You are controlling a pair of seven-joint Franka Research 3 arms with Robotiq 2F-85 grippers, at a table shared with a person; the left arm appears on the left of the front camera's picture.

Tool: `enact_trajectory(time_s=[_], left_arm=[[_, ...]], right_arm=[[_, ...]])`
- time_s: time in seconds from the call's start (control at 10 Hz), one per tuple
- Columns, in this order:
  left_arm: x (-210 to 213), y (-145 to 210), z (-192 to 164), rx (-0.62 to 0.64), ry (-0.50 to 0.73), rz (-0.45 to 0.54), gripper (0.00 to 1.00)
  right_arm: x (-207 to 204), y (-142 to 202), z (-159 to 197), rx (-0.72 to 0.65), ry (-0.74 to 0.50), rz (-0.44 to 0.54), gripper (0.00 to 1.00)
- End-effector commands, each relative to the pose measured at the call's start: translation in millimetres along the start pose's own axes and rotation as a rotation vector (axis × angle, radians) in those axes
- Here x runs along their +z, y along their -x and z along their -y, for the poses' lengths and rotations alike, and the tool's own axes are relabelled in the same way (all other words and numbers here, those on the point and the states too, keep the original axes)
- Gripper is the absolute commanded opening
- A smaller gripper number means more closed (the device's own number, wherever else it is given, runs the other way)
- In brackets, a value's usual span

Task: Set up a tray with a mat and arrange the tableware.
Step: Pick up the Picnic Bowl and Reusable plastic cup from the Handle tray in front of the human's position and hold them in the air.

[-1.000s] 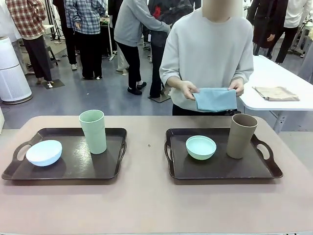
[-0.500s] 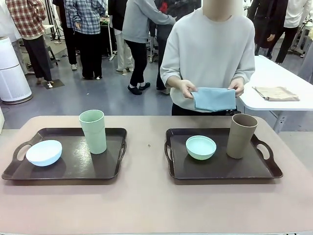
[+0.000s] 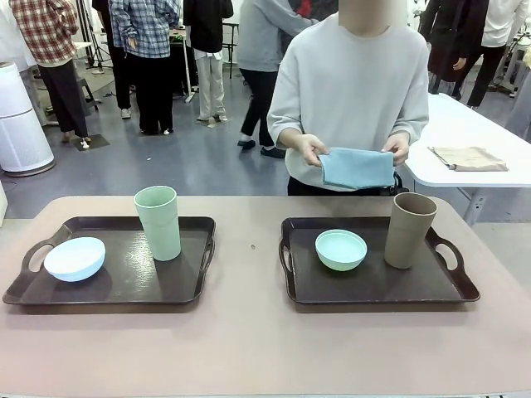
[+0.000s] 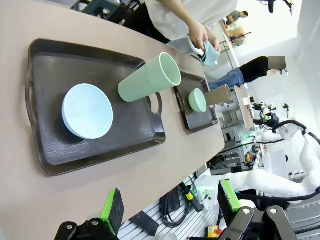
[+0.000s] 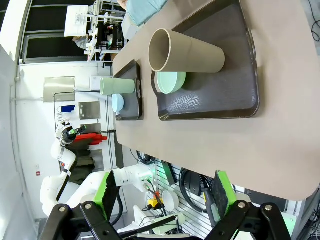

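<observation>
Two dark brown trays stand on the table. The left tray (image 3: 116, 282) carries a pale blue bowl (image 3: 75, 258) and a pale green cup (image 3: 158, 222). On the right tray (image 3: 373, 286) are a mint green bowl (image 3: 341, 249) and a tan brown cup (image 3: 410, 230). Across the table a person holds a folded blue mat (image 3: 357, 167) in both hands above the far edge. My left gripper (image 4: 170, 210) is open, back from the left tray (image 4: 50, 150) and off the table's edge. My right gripper (image 5: 162, 192) is open too, short of the right tray (image 5: 215, 100).
A white side table (image 3: 473, 149) with a folded beige cloth (image 3: 469, 157) stands at the back right. Several people stand farther back on the floor. A bare strip of tabletop (image 3: 249, 249) lies between the trays and along the near edge.
The person has shifted the blue mat slightly to the left and upward. People in the background have walked on. Trays, bowls and cups have not moved.
</observation>
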State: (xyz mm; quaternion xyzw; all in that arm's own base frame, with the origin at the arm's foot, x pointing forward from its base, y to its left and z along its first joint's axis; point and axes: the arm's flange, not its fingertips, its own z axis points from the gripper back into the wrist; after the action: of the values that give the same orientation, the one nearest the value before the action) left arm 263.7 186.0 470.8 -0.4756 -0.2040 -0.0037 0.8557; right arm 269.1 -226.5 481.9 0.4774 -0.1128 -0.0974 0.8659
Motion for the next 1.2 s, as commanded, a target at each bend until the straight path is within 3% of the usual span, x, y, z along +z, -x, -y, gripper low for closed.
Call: enact_trajectory(time_s=[0.0,0.8,1.0,1.1], left_arm=[[2.0,-1.1,-1.5,-0.021,0.016,0.010,1.00],[0.4,0.3,-0.1,0.001,-0.001,0.001,1.00],[-23.7,-14.3,53.4,-0.113,-0.121,-0.064,1.00],[-31.5,-19.8,98.8,-0.196,-0.182,-0.058,1.00]], right_arm=[[-0.7,-0.2,0.9,0.006,-0.023,0.003,1.00],[0.0,0.0,0.0,0.000,0.000,0.000,1.00],[-1.5,-18.2,-37.6,0.202,0.061,-0.010,1.00],[-5.2,-23.3,-62.1,0.308,0.176,-0.016,1.00]])
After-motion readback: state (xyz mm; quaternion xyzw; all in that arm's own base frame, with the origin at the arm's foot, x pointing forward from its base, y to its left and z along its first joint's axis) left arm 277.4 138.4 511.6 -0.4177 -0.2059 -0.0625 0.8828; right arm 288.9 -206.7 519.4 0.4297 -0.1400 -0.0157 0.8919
